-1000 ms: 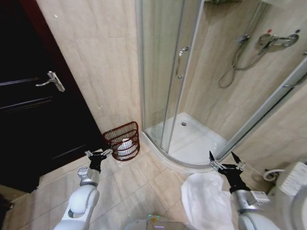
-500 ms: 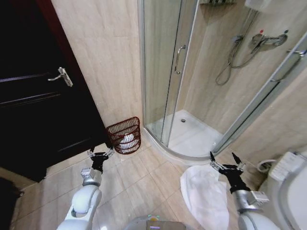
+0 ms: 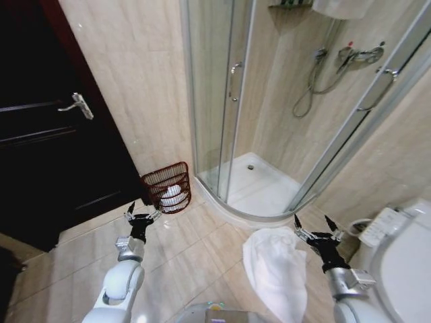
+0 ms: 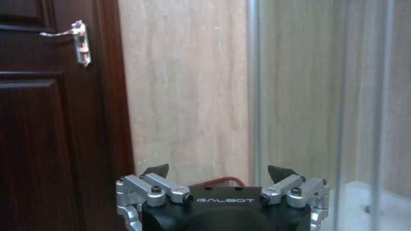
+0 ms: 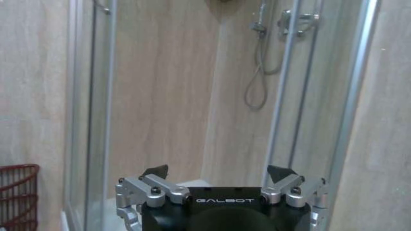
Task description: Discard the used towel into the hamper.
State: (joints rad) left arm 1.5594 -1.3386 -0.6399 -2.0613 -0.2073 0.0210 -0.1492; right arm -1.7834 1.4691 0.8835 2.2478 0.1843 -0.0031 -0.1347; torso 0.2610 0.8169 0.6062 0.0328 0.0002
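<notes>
Camera swung rightward, hamper unmoved, towel floor-bound, grippers unchanged

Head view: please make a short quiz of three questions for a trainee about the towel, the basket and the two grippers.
1. True or false: the white towel lies on the floor.
2. What does the hamper stand beside? A) the toilet B) the shower glass and the wall C) the door handle
3. Fill in: both the left gripper and the right gripper are ____ and hold nothing.

Key: 1 true; 2 B; 3 open.
</notes>
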